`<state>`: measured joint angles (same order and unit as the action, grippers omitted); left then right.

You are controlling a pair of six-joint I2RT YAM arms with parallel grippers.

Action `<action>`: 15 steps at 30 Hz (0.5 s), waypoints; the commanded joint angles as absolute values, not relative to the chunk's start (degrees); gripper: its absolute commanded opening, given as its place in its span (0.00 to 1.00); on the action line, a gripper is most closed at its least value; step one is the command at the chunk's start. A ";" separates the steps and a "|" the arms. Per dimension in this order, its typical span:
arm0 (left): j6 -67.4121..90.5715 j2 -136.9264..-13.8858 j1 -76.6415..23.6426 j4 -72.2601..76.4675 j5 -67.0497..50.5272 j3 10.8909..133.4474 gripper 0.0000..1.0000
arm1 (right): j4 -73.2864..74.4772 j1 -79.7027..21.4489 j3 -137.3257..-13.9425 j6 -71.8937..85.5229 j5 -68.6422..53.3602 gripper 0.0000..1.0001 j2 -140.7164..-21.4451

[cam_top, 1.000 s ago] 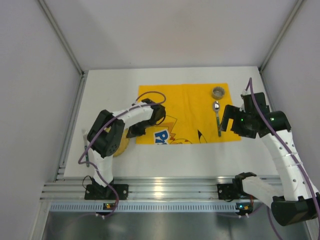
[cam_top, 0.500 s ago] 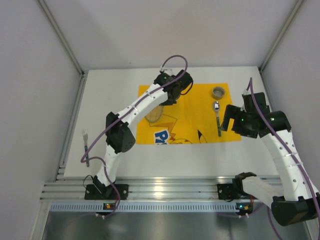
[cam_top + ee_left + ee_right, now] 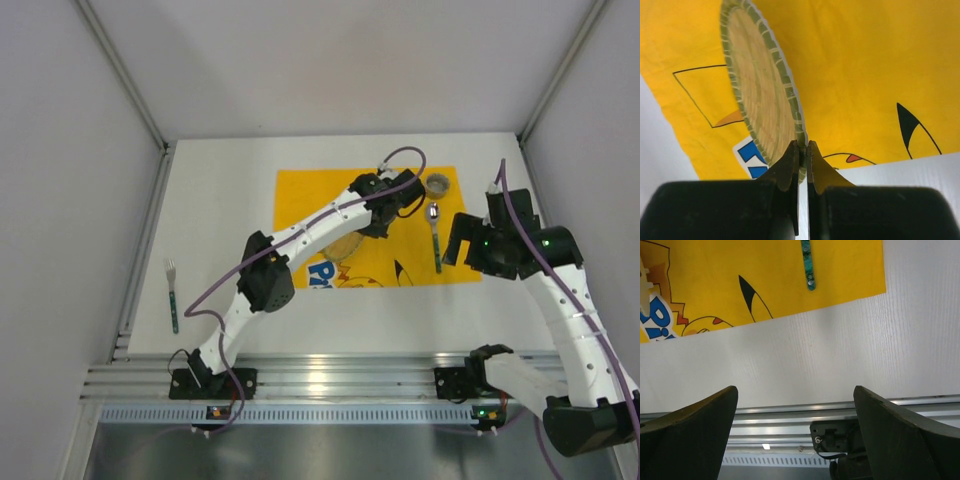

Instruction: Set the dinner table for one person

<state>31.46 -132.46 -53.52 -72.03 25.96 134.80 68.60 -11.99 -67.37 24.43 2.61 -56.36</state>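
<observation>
The white dinner table [image 3: 220, 200] carries a yellow placemat [image 3: 310, 195] with blue-and-black print. My left gripper [image 3: 366, 228] is shut on the rim of a round woven plate [image 3: 345, 246] with a green edge, held tilted above the placemat's middle. In the left wrist view the jaws [image 3: 802, 150] pinch the plate's [image 3: 760, 95] edge over the placemat [image 3: 865, 60]. A spoon [image 3: 434, 232] with a teal handle lies on the mat's right side, and a small round cup [image 3: 437, 184] stands behind it. My right gripper [image 3: 458, 240] is open and empty beside the spoon.
A fork [image 3: 172, 295] with a teal handle lies on the table near the left edge. The metal rail [image 3: 330, 375] runs along the near edge. Grey walls close in the left, right and back. The right wrist view shows the spoon handle [image 3: 807, 265] and bare table [image 3: 815, 355].
My left arm has swung the woven plate from the table left of the placemat to over its middle. The right arm has barely moved.
</observation>
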 commanded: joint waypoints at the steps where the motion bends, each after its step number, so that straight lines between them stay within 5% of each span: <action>1: 27.25 -134.20 -53.96 -65.58 26.10 133.68 0.00 | 67.41 -12.39 -67.06 23.64 3.43 1.00 -55.20; 15: 36.65 -138.34 -54.05 -47.66 24.35 129.29 0.00 | 67.85 -12.39 -63.81 22.94 3.25 1.00 -53.61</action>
<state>30.35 -136.92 -54.35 -60.20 30.09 130.98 68.69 -11.99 -64.27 23.97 2.74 -54.96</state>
